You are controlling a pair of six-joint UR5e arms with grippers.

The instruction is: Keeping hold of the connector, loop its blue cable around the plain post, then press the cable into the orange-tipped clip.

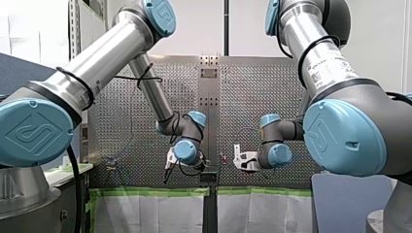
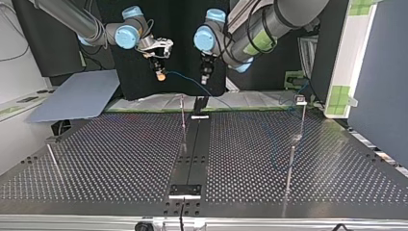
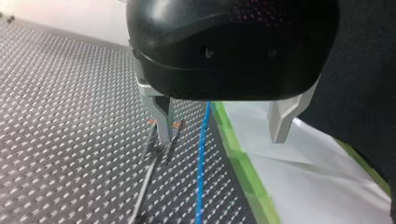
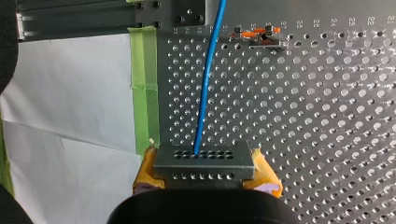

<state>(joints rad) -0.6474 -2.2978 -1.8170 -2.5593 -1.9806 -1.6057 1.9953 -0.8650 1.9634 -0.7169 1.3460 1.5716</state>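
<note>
Currently, a grey connector [image 4: 203, 156] is held between the yellow pads [image 4: 267, 173] of the right hand [image 4: 205, 168], which is clamped on it. In the top view this hand is seen at the upper left of the frame, raised above the perforated surface [image 2: 120, 159]. A blue cable [image 4: 208, 79] is led from the connector away from the hand and passes beside the orange-tipped clip [image 4: 259, 33], apart from it. The left hand [image 3: 222, 137] is spread wide and nothing is held in it; the cable runs between its metal fingers [image 3: 282, 121], touched by neither. Thin posts [image 2: 290, 163] are seen at the right of the top view; which one is the plain post cannot be told.

No loop appears to have been made yet. If the cable is drawn taut around a post, the connector could be twisted or pulled out of the pads. The slack cable could also be snagged on the clip's prongs or on the spread fingers.
</note>
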